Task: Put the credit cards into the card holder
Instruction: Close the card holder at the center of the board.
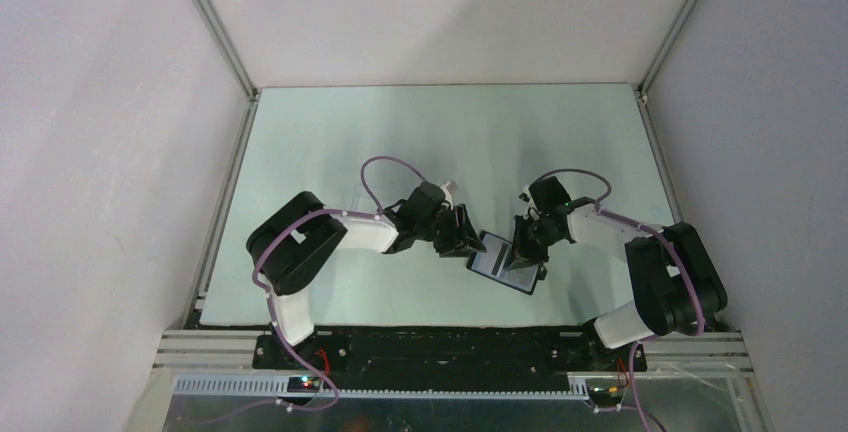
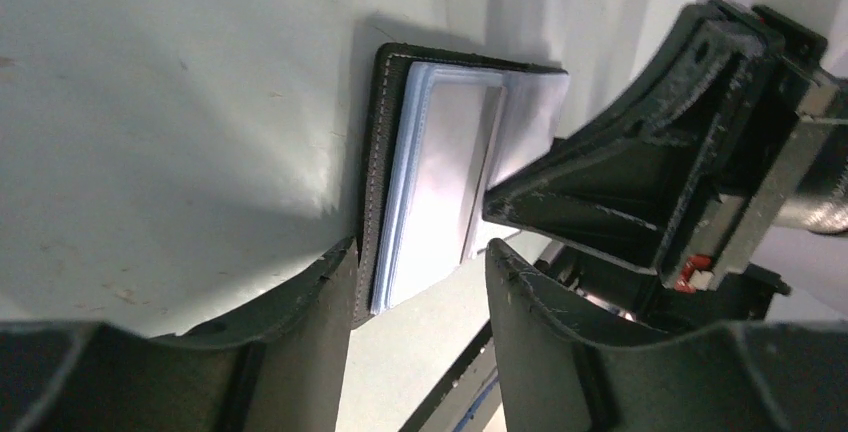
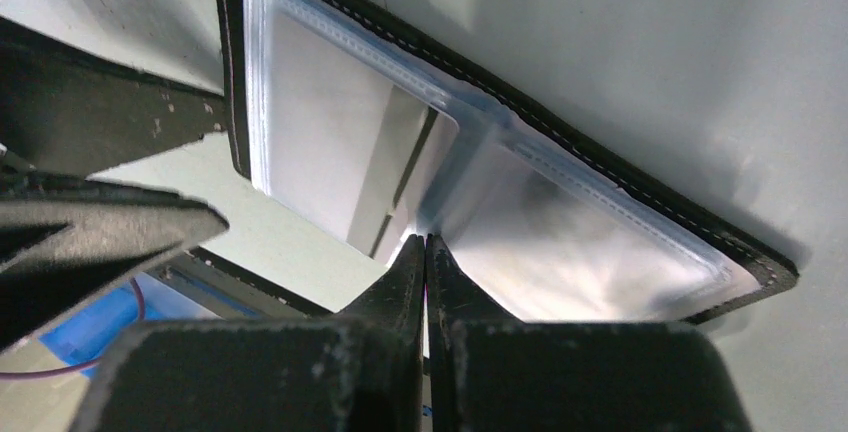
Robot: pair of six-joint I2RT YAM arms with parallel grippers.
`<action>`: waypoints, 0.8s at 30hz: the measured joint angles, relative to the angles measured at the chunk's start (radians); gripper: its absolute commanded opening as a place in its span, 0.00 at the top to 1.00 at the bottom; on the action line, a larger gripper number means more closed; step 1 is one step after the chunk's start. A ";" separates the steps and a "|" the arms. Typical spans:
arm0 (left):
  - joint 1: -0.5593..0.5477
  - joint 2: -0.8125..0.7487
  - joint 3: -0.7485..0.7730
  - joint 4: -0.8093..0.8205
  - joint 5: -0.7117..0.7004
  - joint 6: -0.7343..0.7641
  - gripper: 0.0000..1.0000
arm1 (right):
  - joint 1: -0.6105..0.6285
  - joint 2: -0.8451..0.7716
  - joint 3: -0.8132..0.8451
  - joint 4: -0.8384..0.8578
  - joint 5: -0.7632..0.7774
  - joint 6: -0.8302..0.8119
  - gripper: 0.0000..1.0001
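The black card holder (image 1: 503,264) lies open on the table between my two grippers, with its pale grey-blue pockets (image 3: 320,132) facing up. My left gripper (image 1: 467,237) is open and empty. Its fingers straddle the holder's near corner (image 2: 372,172) in the left wrist view. My right gripper (image 1: 527,244) is shut, with its tips (image 3: 426,240) at the middle of the pockets. No cards are in view.
The pale green table (image 1: 400,142) is enclosed by white walls on the left, the back and the right. A black rail (image 1: 430,337) runs along the near edge. Both arms crowd the near centre of the table.
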 measured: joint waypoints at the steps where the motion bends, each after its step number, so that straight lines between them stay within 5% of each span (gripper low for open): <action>1: 0.001 0.000 -0.005 0.012 0.012 -0.002 0.47 | 0.000 0.000 0.000 0.003 0.000 0.000 1.00; 17: -0.060 0.001 0.001 0.226 0.176 -0.113 0.48 | -0.017 -0.014 0.000 -0.005 0.005 -0.001 0.95; 24: -0.080 0.059 0.054 0.265 0.195 -0.148 0.49 | -0.084 -0.140 0.000 -0.051 0.010 -0.004 0.93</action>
